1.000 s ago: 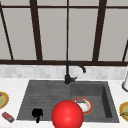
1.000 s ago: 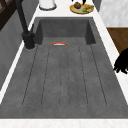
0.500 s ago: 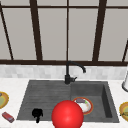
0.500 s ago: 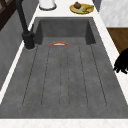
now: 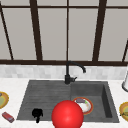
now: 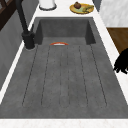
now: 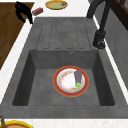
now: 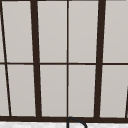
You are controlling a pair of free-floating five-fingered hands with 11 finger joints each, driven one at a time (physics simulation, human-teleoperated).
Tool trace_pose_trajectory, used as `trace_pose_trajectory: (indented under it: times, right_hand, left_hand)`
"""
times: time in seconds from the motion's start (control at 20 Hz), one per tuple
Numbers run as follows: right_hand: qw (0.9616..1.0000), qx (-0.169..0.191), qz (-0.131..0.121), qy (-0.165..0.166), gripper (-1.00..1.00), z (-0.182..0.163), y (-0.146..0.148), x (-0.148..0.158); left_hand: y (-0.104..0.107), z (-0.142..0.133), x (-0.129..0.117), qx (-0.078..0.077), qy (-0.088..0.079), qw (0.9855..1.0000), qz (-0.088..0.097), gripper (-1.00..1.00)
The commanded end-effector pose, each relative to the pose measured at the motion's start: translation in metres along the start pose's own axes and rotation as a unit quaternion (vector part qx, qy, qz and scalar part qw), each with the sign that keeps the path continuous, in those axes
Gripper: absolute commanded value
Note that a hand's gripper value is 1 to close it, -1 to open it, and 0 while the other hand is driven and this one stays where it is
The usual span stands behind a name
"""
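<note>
The left hand [image 5: 37,114] hangs over the front edge of the drainboard [image 5: 42,100] — fingers drooping loosely, gripping nothing. Nearest it — a small red bar on the counter. A plate [image 7: 71,81] lies in the sink basin.

A dark-framed window [image 8: 67,62] backs the white counter [image 5: 15,85]; wooden floor [image 7: 10,32].
</note>
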Motion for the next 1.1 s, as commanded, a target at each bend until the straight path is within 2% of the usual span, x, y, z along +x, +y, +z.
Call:
trace_pose_trajectory:
  times: [0.0, 0.25, 0.5, 0.7, 1.05]
  right_hand:
    - [0.9999, 0.002, -0.008, -0.011, -1.0, 0.016, -0.005, 0.016]
    - [0.9999, -0.003, -0.014, -0.002, -1.0, 0.038, -0.013, 0.046]
    - [0.9997, -0.021, -0.009, -0.009, -1.0, 0.071, -0.009, 0.065]
    - [0.9992, -0.037, -0.016, 0.0, -1.0, 0.101, -0.004, 0.083]
    - [0.9987, -0.048, -0.018, -0.006, -1.0, 0.15, 0.007, 0.107]
  left_hand:
    - [0.0, 0.0, 0.0, 0.0, 0.0, 1.0, 0.0, 0.0]
    - [0.0, 0.0, 0.0, 0.0, 0.0, 1.0, 0.0, 0.0]
    - [0.0, 0.0, 0.0, 0.0, 0.0, 1.0, 0.0, 0.0]
    - [0.0, 0.0, 0.0, 0.0, 0.0, 1.0, 0.0, 0.0]
    - [0.0, 0.0, 0.0, 0.0, 0.0, 1.0, 0.0, 0.0]
